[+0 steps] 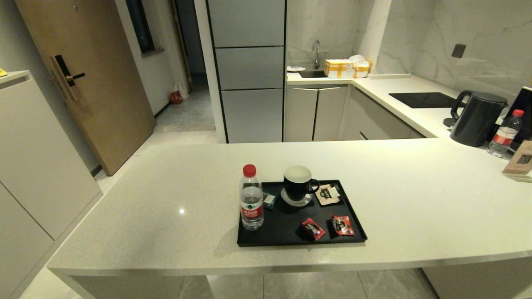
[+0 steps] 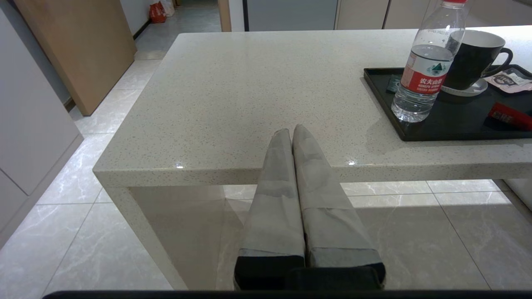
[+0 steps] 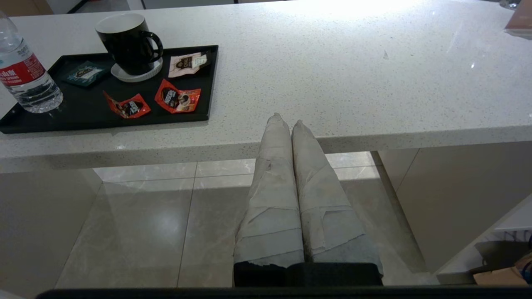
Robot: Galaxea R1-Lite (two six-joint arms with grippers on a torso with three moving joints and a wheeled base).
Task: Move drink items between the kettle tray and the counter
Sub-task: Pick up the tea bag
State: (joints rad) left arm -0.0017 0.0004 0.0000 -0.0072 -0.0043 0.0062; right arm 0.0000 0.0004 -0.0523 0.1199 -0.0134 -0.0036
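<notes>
Though crumpled, red foil sachets glossy.

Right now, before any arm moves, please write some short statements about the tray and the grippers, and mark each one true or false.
1. Both red sachets lie on the black tray. True.
2. The mug stands directly on the counter. False: it stands on a pale coaster on the tray.
3. The left gripper is shut and holds nothing. True.
4. The right gripper grips a red sachet. False: it is shut and empty, away from the tray.
5. The water bottle lies on its side. False: it stands upright at the tray's left end.
6. A cream sachet lies beside the mug. True.
</notes>
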